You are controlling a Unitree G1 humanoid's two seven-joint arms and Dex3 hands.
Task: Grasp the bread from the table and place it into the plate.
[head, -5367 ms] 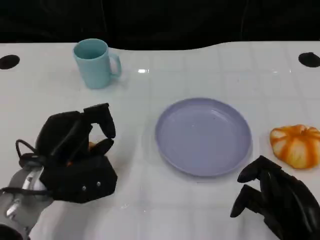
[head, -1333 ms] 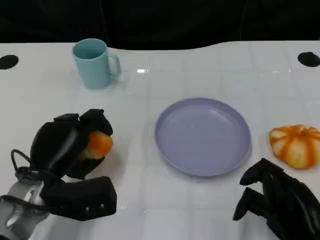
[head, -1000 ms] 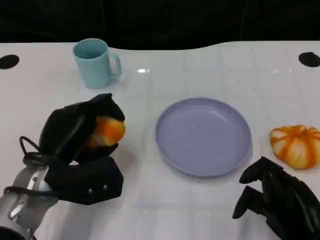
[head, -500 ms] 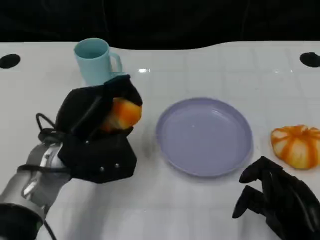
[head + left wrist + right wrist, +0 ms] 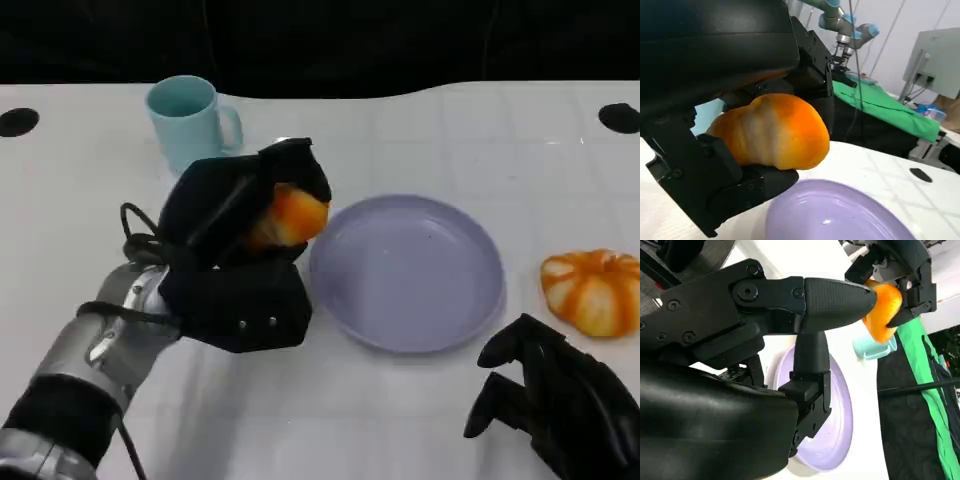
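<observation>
My left hand (image 5: 238, 245) grips an orange, glossy bread roll (image 5: 288, 217) and holds it above the table, just left of the lavender plate (image 5: 407, 272). In the left wrist view the roll (image 5: 772, 131) sits between the black fingers (image 5: 740, 185), with the plate's rim (image 5: 835, 212) just beyond. The right wrist view catches the roll (image 5: 883, 310) held by the left hand (image 5: 900, 270) past the plate (image 5: 835, 425). My right hand (image 5: 560, 400) rests at the table's near right, fingers curled, holding nothing.
A light blue mug (image 5: 190, 122) stands at the back left, close behind my left hand. A second orange-and-white striped bread (image 5: 595, 290) lies right of the plate. Black round marks (image 5: 620, 118) sit at the far table corners.
My left hand has lifted the bread roll off the table and carried it up and to the right, up to the plate's left rim. The right hand has stayed put.
</observation>
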